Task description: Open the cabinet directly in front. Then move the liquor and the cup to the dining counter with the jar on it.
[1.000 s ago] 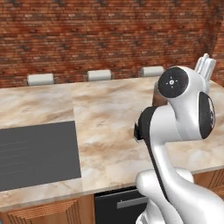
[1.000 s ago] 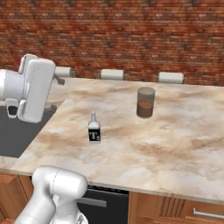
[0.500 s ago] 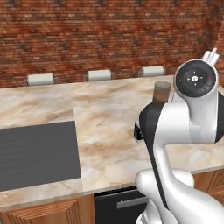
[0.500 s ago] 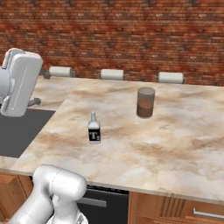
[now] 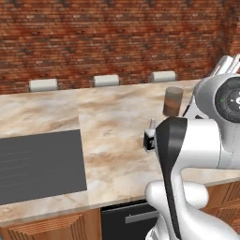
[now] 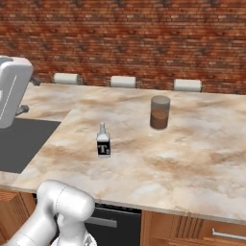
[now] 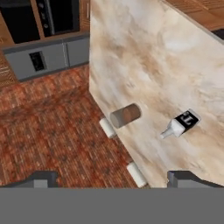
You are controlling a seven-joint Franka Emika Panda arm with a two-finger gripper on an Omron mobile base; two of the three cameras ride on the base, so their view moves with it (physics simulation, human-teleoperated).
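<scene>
The liquor (image 6: pixel 103 144) stands upright on the dining counter (image 6: pixel 192 163), well apart from the jar (image 6: pixel 159 112), which sits nearer the far edge. Bare marble lies all around the liquor. Three pale stool tops (image 6: pixel 123 81) line the far edge below the brick wall (image 6: pixel 144 38). In the left base view the arm's elbow partly hides the liquor (image 5: pixel 150 138); a dark cooktop (image 5: pixel 37 164) lies left of it. In the hand view the gripper (image 7: pixel 113 179) hangs high above the liquor (image 7: pixel 181 123), its tips spread wide, holding nothing.
</scene>
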